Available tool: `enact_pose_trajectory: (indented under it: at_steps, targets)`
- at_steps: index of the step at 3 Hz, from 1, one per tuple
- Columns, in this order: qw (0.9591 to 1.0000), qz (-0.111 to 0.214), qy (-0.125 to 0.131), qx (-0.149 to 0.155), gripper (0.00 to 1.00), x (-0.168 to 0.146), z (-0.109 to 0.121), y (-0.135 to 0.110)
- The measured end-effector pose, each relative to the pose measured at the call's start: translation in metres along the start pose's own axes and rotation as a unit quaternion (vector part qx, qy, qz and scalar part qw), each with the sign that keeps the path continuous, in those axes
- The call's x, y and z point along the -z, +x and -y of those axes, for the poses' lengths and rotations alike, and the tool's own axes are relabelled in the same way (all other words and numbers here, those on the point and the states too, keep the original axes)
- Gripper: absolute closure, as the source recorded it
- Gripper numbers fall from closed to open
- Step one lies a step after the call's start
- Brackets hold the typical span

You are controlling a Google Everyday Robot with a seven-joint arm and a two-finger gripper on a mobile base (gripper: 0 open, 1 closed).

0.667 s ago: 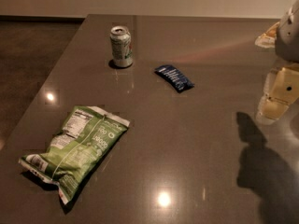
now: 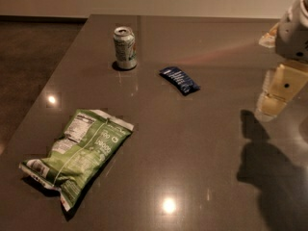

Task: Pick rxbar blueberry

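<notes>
The rxbar blueberry [image 2: 179, 79] is a small flat dark blue wrapper with white lettering. It lies on the dark table [image 2: 192, 143], in the far middle, turned at an angle. My gripper [image 2: 275, 96] hangs above the table at the right edge of the view, well to the right of the bar and apart from it. Its pale fingers [image 2: 281, 88] point down and hold nothing that shows. Its shadow falls on the table below it.
A pale soda can [image 2: 125, 47] stands upright to the left of the bar, towards the far side. A big green chip bag [image 2: 79, 154] lies flat at the near left. The table's left edge runs diagonally, with dark floor [image 2: 29, 71] beyond it.
The gripper has shifted very slightly; the bar, the can and the bag have not moved.
</notes>
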State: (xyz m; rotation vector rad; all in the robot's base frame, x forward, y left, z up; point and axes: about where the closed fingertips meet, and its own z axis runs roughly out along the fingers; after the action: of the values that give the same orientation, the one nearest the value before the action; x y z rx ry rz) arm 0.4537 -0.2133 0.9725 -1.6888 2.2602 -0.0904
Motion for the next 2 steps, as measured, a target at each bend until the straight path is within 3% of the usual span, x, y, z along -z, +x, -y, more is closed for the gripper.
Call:
enact_pose_trajectory:
  at_steps: [1,2]
  targets:
    - [0.9992,-0.007,0.002,-0.039,0.00,-0.024,0.025,-0.015]
    - [0.9948,-0.016,0.007,-0.100,0.00,-0.049,0.045,-0.030]
